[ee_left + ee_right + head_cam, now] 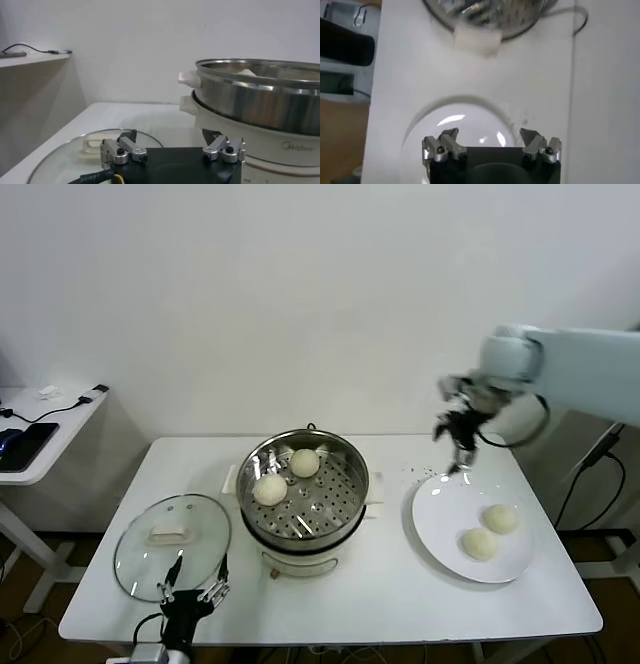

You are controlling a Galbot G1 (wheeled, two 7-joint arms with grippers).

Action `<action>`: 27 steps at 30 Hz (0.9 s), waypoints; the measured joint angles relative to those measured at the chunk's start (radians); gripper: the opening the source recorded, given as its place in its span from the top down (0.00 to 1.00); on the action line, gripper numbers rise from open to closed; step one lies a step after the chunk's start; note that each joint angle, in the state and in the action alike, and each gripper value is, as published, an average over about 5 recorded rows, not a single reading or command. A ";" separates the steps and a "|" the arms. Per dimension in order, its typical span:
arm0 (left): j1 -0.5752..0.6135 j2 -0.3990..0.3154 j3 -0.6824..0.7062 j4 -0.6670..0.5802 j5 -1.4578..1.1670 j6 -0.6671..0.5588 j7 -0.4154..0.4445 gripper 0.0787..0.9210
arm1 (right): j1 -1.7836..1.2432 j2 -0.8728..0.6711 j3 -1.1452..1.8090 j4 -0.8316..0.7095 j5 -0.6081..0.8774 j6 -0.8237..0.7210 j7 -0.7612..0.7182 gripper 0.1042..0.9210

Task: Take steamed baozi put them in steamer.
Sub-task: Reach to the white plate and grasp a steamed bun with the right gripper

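White wall behind, white table (380, 594) in front, with a side desk at the far left of the head view. At frame centre stands the steamer (303, 489); two baozi lie on its perforated floor, one toward the back (305, 463) and one at the left (270, 490). Two more baozi (501, 518) (479, 544) sit on the plate (440, 514) at right of centre, close beside each other, though whether they touch I cannot tell. A glass lid (172, 544) lies flat at lower left.

The right gripper (460, 446) hangs above the plate's far rim, up and to the left of the two buns; its fingers stand apart with nothing between them. The right wrist view shows the plate's near-bare part below it, and the buns are not in that view. The left gripper (190, 592) is parked low at the bottom left by the lid, fingers likewise spread and empty.

So half the job looks done. The buns should be light, soft and easily dented, with a smooth skin that may be a little tacky or slick from steam. A sensible hold is across the widest part of the dome, low on the flanks, closing gently enough to cradle and not crush, then lifting straight up clear of the neighbouring bun.
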 measured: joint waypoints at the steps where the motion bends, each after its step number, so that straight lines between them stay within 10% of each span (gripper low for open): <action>1: 0.001 -0.001 0.000 0.001 0.000 0.000 0.000 0.12 | -0.026 -0.022 0.014 -0.003 -0.023 0.002 -0.001 0.12; 27: 0.023 -0.016 0.004 0.015 0.025 -0.005 -0.003 0.12 | -0.644 -0.159 0.475 -0.136 -0.311 -0.021 0.064 0.12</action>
